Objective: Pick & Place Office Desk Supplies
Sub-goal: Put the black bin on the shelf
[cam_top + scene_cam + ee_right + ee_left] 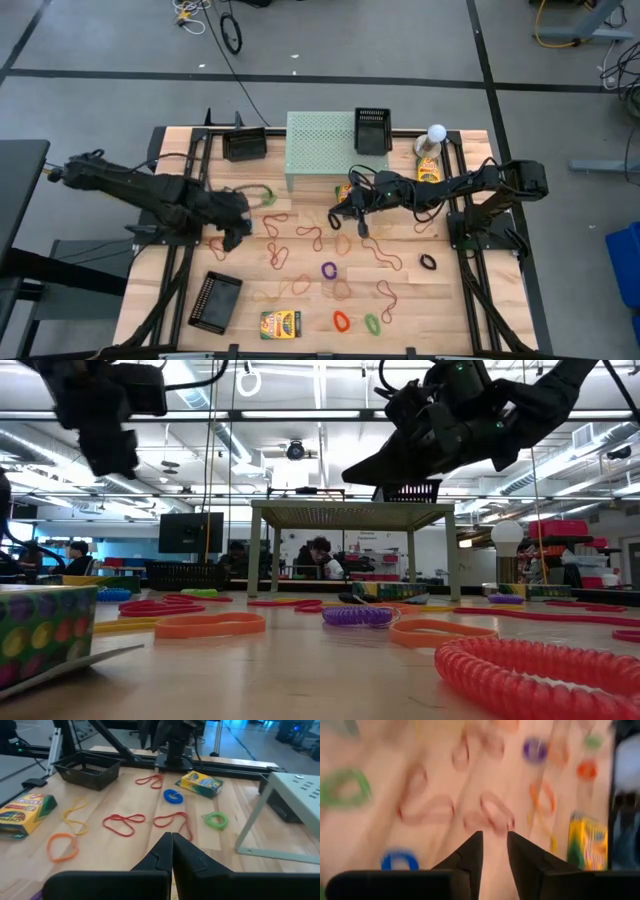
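Observation:
Thin rubber-band loops, red (310,236), purple (329,269), orange (341,320) and green (373,323), lie flat across the wooden table. Yellow-and-green boxes rest flat near the front edge (281,324) and beside the stand (429,170). My left gripper (238,232) hovers over the table's left part, open, tilted down above red loops (490,815), with nothing between its fingers (494,838). My right gripper (338,216) hangs above the table's middle, shut and empty (170,837), pointing toward the left over red loops (172,820).
A pale green perforated stand (320,150) sits at the far middle with a black basket (372,130) on it. Other black baskets sit at far left (244,146) and near left (215,300). A white ball-topped object (436,135) stands far right.

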You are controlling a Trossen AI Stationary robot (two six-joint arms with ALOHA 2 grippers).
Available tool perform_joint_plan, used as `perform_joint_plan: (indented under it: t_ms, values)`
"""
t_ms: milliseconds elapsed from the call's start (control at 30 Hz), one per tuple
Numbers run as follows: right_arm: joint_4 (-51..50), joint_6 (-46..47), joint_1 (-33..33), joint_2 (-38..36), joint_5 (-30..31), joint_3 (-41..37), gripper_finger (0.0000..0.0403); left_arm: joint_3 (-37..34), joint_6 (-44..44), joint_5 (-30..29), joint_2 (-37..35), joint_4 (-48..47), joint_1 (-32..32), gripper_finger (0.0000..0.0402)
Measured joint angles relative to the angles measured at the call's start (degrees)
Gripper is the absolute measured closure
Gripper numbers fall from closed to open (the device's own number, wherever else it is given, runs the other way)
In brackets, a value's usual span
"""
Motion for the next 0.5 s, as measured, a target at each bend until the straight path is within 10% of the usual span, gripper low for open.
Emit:
perform_joint_plan:
  t_ms: [500]
  values:
    - [-0.01,-3.31,1.64,0.00,-1.51,0.00,0.0396,7.00,-13.42,12.86,18.74,-7.99,-17.18,0.0280]
